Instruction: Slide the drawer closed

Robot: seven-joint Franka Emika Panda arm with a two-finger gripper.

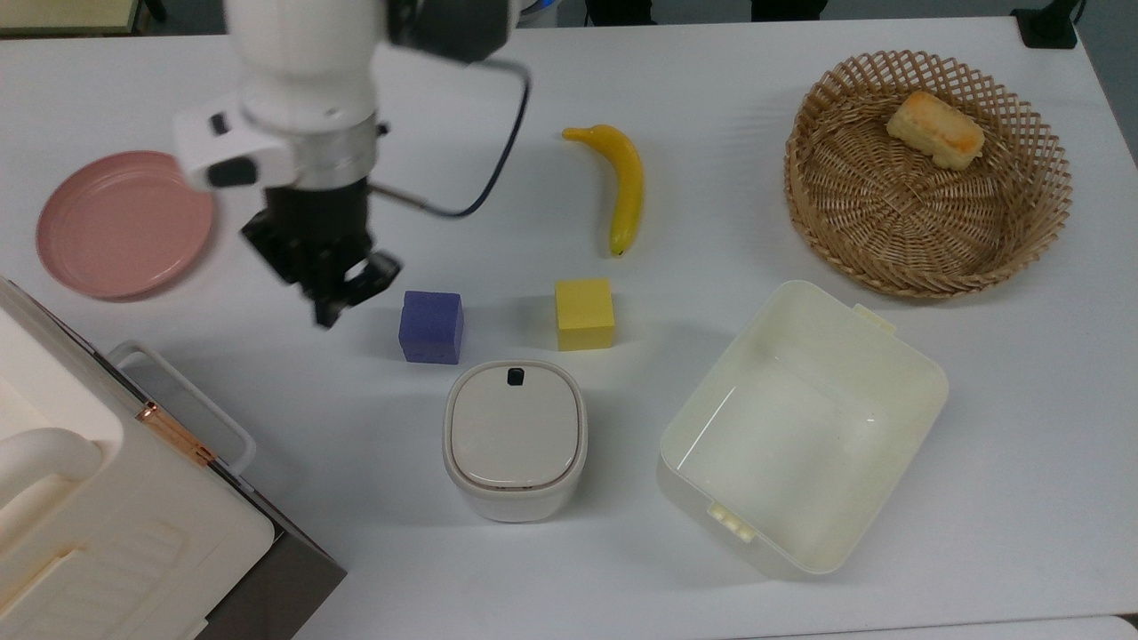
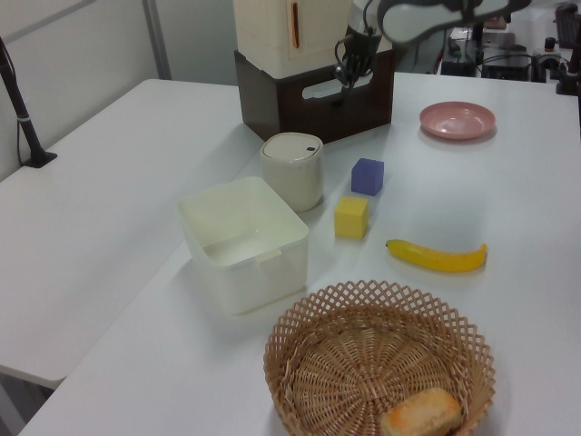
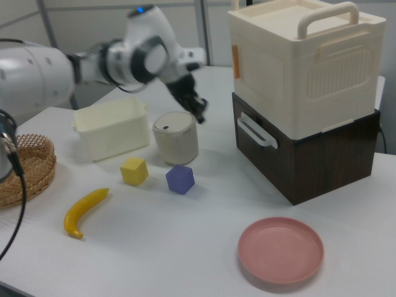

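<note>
Here the drawer (image 3: 291, 158) sits flush in its dark brown case under the cream box (image 3: 303, 68), its white loop handle (image 3: 255, 131) facing out. The gripper (image 1: 342, 293) hangs in the air well apart from it, beside the purple cube (image 1: 431, 326); its fingers are closed.

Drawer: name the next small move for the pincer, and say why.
Probably none toward the drawer: in the right view its dark front looks flush with the cabinet, and its white handle is free. The pincer hangs off it, beside the purple cube. I would raise it straight up, clear of the cube.
</note>
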